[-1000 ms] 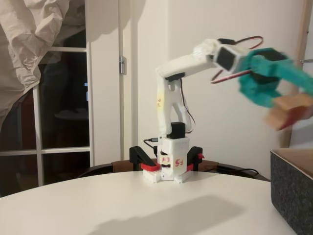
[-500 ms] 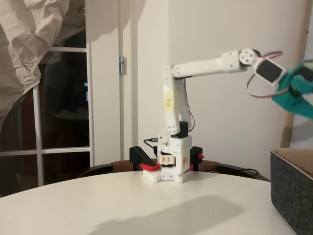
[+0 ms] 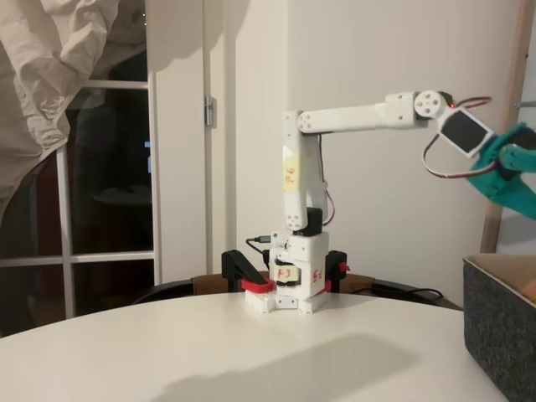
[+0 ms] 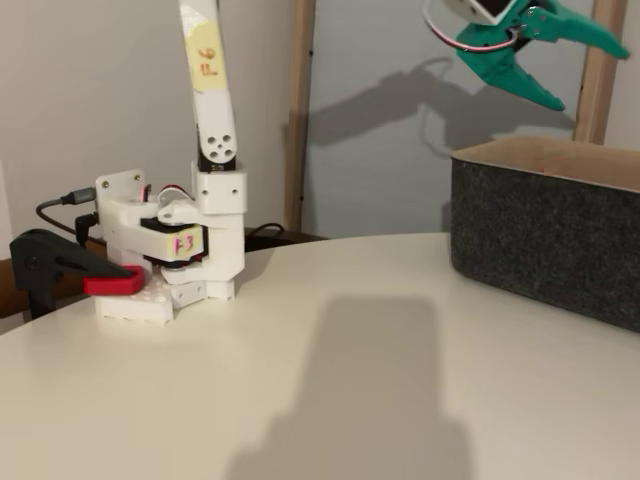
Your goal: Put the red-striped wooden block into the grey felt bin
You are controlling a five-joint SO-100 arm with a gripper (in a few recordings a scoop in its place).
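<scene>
My teal gripper [image 4: 592, 78] hangs open in the air above the grey felt bin [image 4: 540, 240], its two fingers spread wide with nothing between them. In a fixed view the gripper [image 3: 512, 174] is cut off by the right edge, again over the bin [image 3: 501, 331]. The bin is a dark speckled felt box with a pale rim and a tan inner face, standing on the round white table [image 3: 251, 352]. The red-striped wooden block is hidden from view.
The white arm base [image 3: 289, 285] is held to the table's far edge by a red-and-black clamp [image 4: 70, 275]. A wooden post [image 4: 298, 110] stands against the wall behind the table. A glass door [image 3: 100, 184] is at the left.
One second ago the gripper held the block in the air. The arm has since stretched out to the right over the bin, and the gripper now stands open without the block.
</scene>
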